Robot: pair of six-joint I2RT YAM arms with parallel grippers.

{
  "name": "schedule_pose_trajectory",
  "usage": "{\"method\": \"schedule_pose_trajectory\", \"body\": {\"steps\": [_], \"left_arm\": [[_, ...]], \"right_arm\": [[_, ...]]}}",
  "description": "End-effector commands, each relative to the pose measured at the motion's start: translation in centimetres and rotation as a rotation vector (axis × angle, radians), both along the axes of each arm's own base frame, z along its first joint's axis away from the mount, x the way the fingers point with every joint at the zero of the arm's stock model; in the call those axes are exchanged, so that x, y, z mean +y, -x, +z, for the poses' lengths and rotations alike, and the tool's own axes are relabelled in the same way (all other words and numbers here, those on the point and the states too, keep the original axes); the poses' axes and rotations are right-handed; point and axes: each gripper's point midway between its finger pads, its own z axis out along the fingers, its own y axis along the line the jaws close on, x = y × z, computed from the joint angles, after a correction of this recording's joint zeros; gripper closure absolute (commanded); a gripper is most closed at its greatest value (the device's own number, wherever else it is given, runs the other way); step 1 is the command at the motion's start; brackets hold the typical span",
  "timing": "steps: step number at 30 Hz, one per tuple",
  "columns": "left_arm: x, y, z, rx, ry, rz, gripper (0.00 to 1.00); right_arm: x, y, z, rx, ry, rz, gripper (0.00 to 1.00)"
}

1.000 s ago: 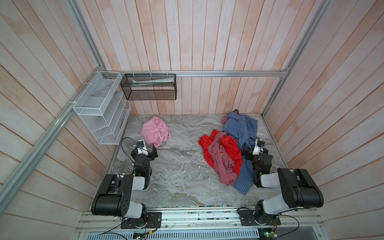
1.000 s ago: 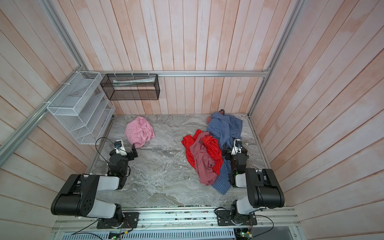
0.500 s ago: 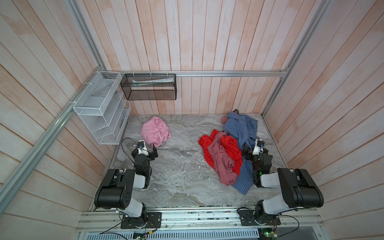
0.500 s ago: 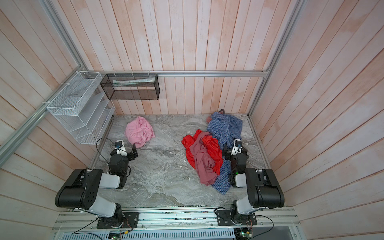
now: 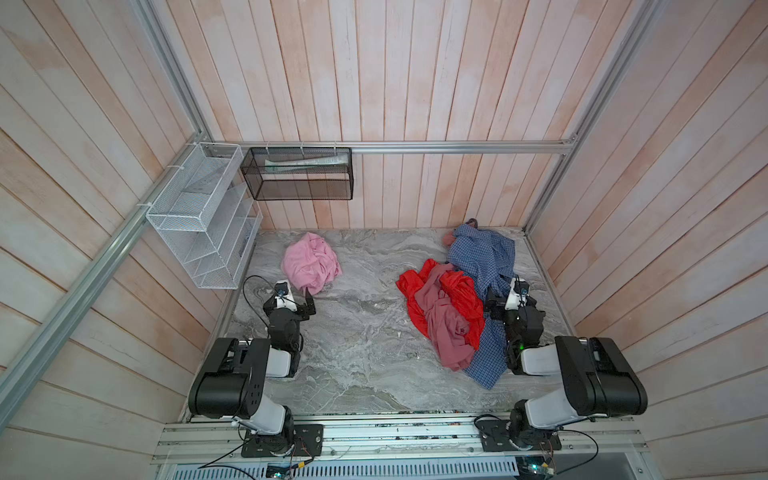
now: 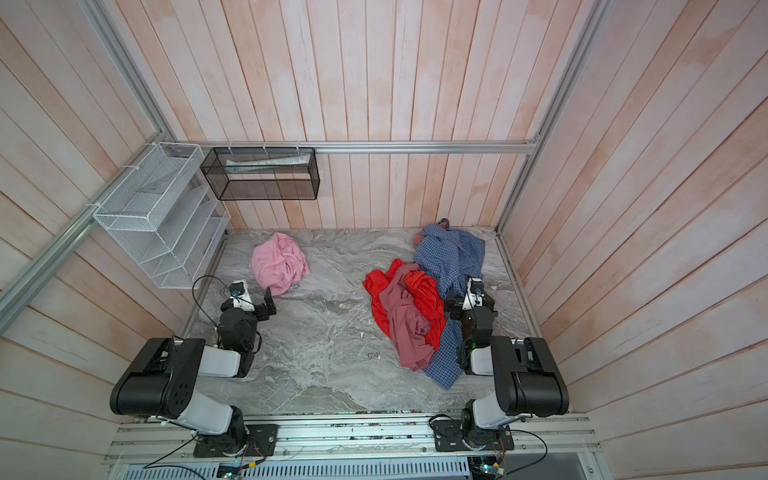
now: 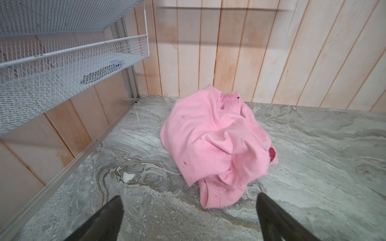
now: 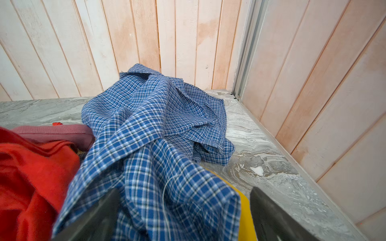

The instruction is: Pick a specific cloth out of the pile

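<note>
1. Nearest us, the left gripper (image 7: 189, 196) stands spread and empty just short of the cloth (image 7: 215, 141); the right gripper (image 8: 184, 189) is spread too, the checked shirt (image 8: 150, 116) lying between its jaws, perhaps touching them
2. The surface (image 5: 365, 353) between the left arm and the pile is bare, giving us good room
3. Farther back the cloth lies alone, well apart from the pile (image 5: 453, 307), so we judge the picking done
4. The wire rack (image 5: 203, 224) and walls crowd the far corner beside it

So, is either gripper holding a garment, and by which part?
Nothing is held. The left gripper is open, short of the cloth; the right gripper is open over the checked shirt.
</note>
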Motion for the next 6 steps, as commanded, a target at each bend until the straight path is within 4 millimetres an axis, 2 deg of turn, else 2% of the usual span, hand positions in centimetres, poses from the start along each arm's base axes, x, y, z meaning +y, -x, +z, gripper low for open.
{"method": "schedule_pose_trajectory", "body": {"steps": [1,6], "left_arm": [[0.11,-0.43,0.85,-0.029,0.006,0.001,0.00],[0.14,-0.31,0.79,-0.028,0.007,0.000,0.00]], "right_arm": [[0.01,-0.22,-0.07,0.005,0.006,0.005,0.02],[-0.05,-0.24,-0.03,0.004,0.007,0.003,0.02]]}}
